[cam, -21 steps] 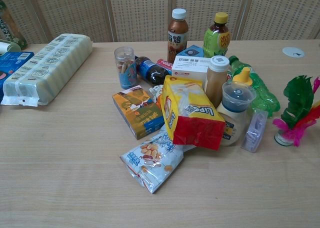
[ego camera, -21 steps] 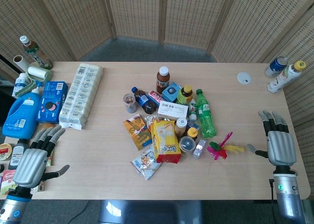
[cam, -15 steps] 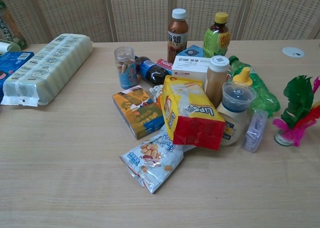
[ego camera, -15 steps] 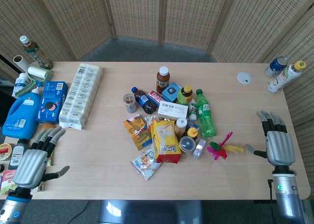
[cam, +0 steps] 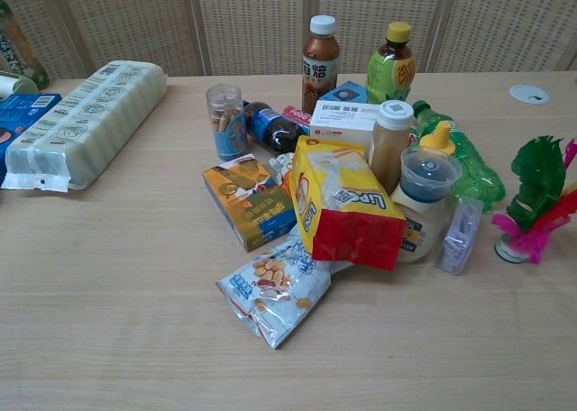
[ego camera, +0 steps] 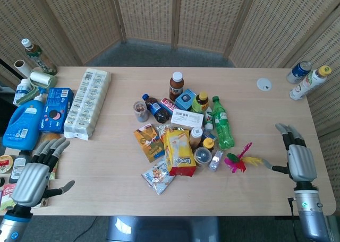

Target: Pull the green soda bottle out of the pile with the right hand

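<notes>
- The right hand (ego camera: pixel 301 160) had drifted slightly left, toward the pile, over the last fraction of a second, with its fingers spread and holding nothing; the reach toward the pile had evidently only just begun.
- The left hand (ego camera: pixel 33 181) had risen a little at the near left corner, likewise released and empty.
- The green soda bottle (ego camera: pixel 221 124) lay on its side at the right edge of the pile, cap pointing to the far side, untouched and well apart from the right hand.
- A feathered shuttlecock (ego camera: pixel 237 161) lay between bottle and right hand; a judged obstacle on a direct approach.
- Head view: showed both hands and the bottle's full length.
- Chest view: showed neither hand; the green soda bottle (cam: pixel 464 163) was half hidden behind a clear lidded cup (cam: pixel 424 175) and a yellow-capped bottle (cam: pixel 437 139), contacts that the head view left unclear.
</notes>
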